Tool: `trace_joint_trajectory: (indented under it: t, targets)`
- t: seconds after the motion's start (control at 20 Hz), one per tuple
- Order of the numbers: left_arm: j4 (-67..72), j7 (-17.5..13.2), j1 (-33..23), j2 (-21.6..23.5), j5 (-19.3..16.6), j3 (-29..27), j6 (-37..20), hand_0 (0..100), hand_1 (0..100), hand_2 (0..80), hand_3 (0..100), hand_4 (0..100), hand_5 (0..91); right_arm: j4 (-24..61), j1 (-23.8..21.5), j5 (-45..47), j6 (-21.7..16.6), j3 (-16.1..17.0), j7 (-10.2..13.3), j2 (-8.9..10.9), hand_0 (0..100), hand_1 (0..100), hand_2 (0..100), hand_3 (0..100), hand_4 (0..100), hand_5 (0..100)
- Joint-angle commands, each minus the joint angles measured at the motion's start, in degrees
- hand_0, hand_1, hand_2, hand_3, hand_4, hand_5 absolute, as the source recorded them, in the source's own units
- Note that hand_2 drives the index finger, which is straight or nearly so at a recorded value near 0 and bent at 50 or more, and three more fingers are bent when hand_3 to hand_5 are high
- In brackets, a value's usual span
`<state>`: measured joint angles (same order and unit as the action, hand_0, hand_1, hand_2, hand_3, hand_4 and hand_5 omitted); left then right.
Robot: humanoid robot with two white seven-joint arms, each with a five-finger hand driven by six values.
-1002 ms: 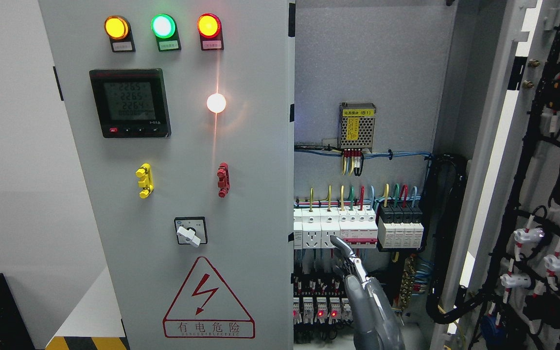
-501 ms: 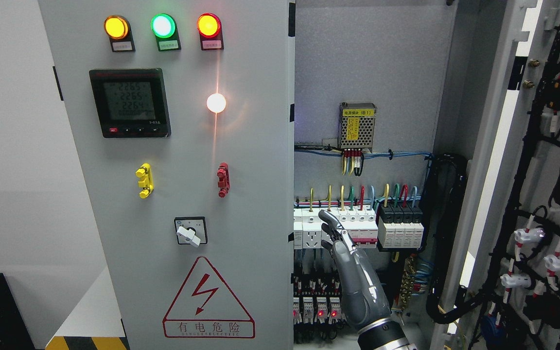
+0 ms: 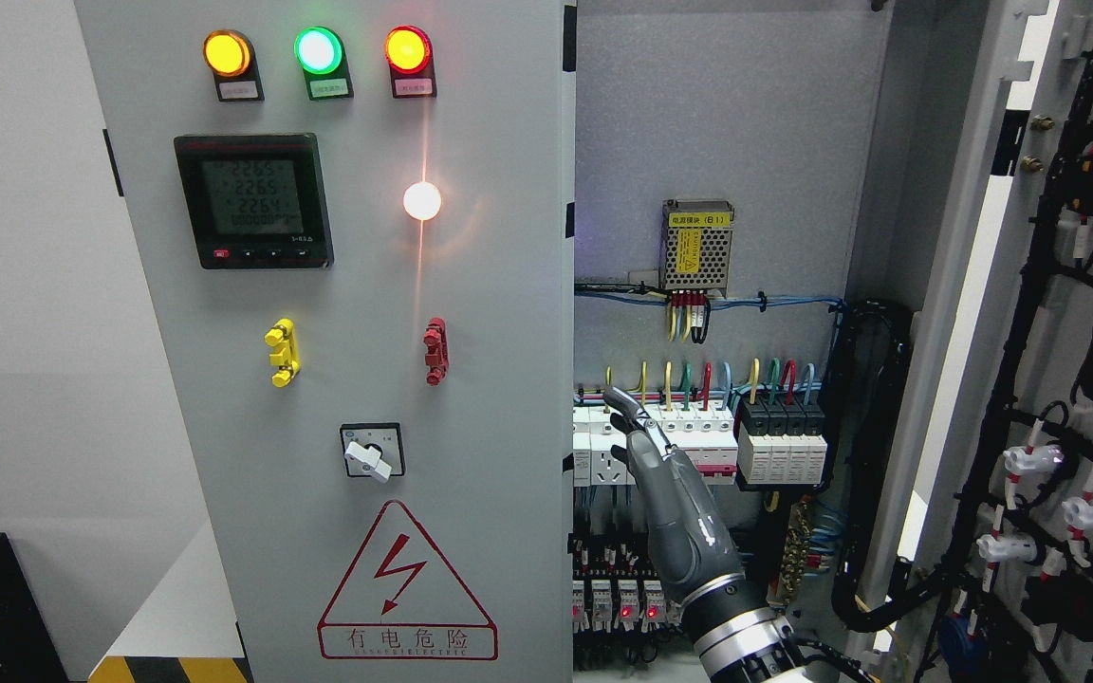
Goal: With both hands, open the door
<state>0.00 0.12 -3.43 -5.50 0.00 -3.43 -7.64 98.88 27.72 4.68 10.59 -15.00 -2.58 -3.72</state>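
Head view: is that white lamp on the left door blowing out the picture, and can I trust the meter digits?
Head view: the white lamp is overexposed, with a thin vertical streak of flare running through it; the meter digits look soft, hard to read; the right hand is sharp, evenly lit.

The room is bright and evenly lit, the picture sharp from edge to edge. The white lamp (image 3: 421, 200) on the closed door (image 3: 499, 379) blows out into a round glare, with a thin vertical streak running up to the red lamp (image 3: 408, 49) and down the panel. The amber lamp (image 3: 227, 53) and green lamp (image 3: 318, 50) glow softly. The cabinet's lower right corner (image 3: 874, 474) sits in shadow. The open door's edge (image 3: 969, 285) is washed white.
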Motion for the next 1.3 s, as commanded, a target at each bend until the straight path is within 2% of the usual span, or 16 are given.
trace_joint_trajectory:
  t: [0.0,0.5,0.7,0.8,0.95,1.15,1.25]
  targets:
    - [0.0,0.0,0.0,0.1,-0.8,0.0,0.0,0,0,0.0,0,0,0.0,-5.6,2.8,0.1,0.0,0.1,-0.1,0.21,19,0,0,0,0,0]
    - [0.0,0.0,0.0,0.1,-0.8,0.0,0.0,0,0,0.0,0,0,0.0,-7.8,4.4,5.0,0.2,1.3,-0.1,0.73,19,0,0,0,0,0]
    - [0.1,0.0,0.0,0.0,-0.8,0.0,0.0,0,0,0.0,0,0,0.0,-7.8,5.9,5.2,3.5,1.4,-0.2,1.61,19,0,0,0,0,0]
    - [0.0,0.0,0.0,0.1,-0.8,0.0,0.0,0,0,0.0,0,0,0.0,-7.7,5.9,5.2,3.5,1.4,-0.3,1.61,19,0,0,0,0,0]
    - [0.1,0.0,0.0,0.0,-0.8,0.0,0.0,0,0,0.0,0,0,0.0,-7.7,6.6,5.2,3.6,1.4,-3.9,1.61,19,0,0,0,0,0]
    - [0.0,0.0,0.0,0.1,-0.8,0.0,0.0,0,0,0.0,0,0,0.0,-8.0,7.8,5.2,3.7,1.8,-4.8,1.61,19,0,0,0,0,0]
    - [0.0,0.0,0.0,0.1,-0.8,0.0,0.0,0,0,0.0,0,0,0.0,-9.1,8.4,5.2,3.7,2.1,-6.5,1.61,19,0,0,0,0,0]
